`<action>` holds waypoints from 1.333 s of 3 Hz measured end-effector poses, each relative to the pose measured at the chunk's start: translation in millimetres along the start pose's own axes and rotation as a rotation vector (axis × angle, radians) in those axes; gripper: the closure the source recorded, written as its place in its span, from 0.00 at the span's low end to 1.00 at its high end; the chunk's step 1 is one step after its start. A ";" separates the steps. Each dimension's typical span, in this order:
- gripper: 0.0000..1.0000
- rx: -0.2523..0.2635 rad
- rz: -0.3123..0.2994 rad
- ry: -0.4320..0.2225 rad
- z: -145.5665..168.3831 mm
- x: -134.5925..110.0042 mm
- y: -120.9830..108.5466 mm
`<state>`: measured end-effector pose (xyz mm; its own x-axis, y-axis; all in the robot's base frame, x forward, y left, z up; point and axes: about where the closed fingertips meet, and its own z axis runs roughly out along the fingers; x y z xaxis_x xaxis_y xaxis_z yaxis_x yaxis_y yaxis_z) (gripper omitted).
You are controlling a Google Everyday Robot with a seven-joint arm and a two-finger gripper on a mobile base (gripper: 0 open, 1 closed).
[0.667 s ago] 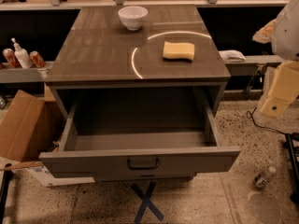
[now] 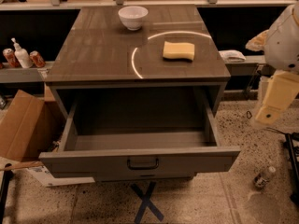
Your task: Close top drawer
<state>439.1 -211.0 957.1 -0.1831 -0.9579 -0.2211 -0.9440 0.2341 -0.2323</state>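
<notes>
The top drawer (image 2: pixel 140 161) is standing pulled far out of the cabinet (image 2: pixel 98 55), its front panel jutting well forward of the cabinet's front edge and its bare grey floor and side walls showing from above. A small dark pull handle (image 2: pixel 142 163) is sitting at the centre of that panel, with nothing touching it.

The robot's arm (image 2: pixel 280 90) is hanging to the right of the cabinet, well apart from it. The gripper (image 2: pixel 262 117) is showing only as the pale lower end of that arm, roughly level with the open drawer's right side wall, and not touching the drawer (whether it is spread or pressed together cannot be told from this angle).

On the cabinet's top, a white bowl (image 2: pixel 133 17) is resting near the back edge and a yellow sponge (image 2: pixel 178 50) is lying toward the right side, the two apart from each other. Left of the cabinet a cardboard box (image 2: pixel 21 125) is leaning on the floor, and behind it a pump bottle (image 2: pixel 21 55) is standing between two cans (image 2: pixel 36 59) on a low shelf. A blue tape cross (image 2: pixel 145 202) is lying on the floor just in front of the cabinet, under the drawer's front. A small bottle (image 2: pixel 265 176) is lying on the floor to the cabinet's front right, and a white cloth (image 2: pixel 232 56) is sitting on a ledge to its right.
</notes>
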 end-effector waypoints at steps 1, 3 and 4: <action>0.00 -0.082 -0.036 -0.010 42.8 -2.3 10.7; 0.42 -0.232 -0.039 0.058 134.9 10.8 33.1; 0.66 -0.272 -0.023 0.087 163.8 19.7 45.2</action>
<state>437.8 -192.1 787.1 -0.1723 -0.9759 -0.1338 -0.9850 0.1700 0.0287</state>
